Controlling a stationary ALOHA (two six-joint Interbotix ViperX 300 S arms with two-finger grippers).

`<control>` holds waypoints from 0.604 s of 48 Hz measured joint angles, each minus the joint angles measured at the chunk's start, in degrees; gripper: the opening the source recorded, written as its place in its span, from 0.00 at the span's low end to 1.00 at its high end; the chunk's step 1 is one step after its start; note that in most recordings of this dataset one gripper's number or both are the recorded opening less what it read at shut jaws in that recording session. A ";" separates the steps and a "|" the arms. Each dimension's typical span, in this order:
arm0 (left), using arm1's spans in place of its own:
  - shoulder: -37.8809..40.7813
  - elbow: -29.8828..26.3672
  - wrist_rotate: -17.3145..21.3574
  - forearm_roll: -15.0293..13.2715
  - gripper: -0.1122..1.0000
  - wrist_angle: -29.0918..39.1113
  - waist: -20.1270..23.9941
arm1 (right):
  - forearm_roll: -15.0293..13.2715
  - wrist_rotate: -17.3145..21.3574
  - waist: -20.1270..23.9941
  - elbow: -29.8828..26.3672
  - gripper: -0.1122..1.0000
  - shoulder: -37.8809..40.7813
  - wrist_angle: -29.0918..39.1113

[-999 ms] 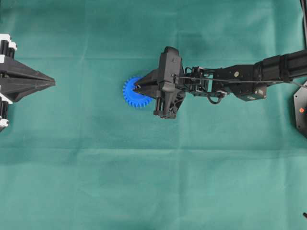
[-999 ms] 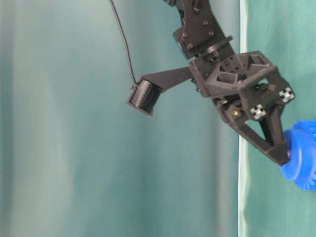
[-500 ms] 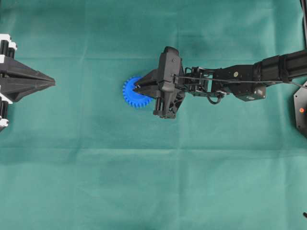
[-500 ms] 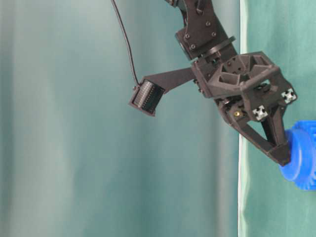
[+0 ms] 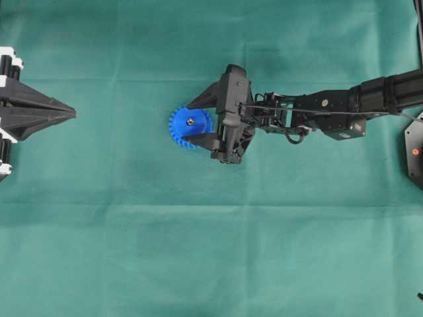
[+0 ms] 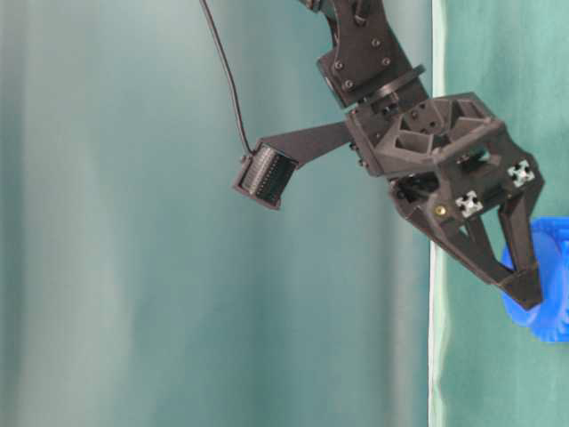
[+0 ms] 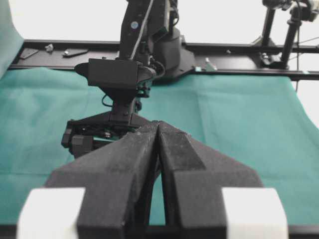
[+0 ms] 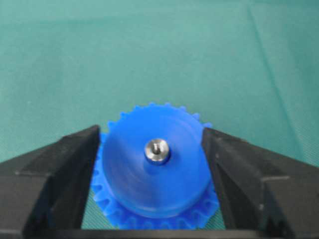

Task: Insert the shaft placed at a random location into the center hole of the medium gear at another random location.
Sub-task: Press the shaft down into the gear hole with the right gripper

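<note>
The right gripper [image 8: 154,164] stood open astride the gear [image 8: 154,172], the shaft [image 8: 157,151] seated. A tilted retreat risked snagging it. The left gripper [image 7: 158,149] was closed, empty.

Center hole plugged from sight by the shaft [image 8: 157,151], gear [image 6: 553,294] cut off by the table-level view's right edge

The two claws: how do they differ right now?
The right claw is spread open, its fingers either side of the blue gear; the left claw is pinched shut on nothing. The right reaches to mid-table; the left sits at the table's edge, far from the gear. Both are black.
</note>
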 measured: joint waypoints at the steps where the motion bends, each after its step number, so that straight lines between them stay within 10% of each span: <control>1: 0.00 0.00 0.00 0.00 0.10 0.00 0.00 | -0.09 0.00 0.00 0.00 0.86 -0.09 0.00; 29: 0.00 0.00 -0.09 0.00 0.10 0.00 0.09 | -0.18 0.00 0.00 0.44 0.86 -8.70 4.48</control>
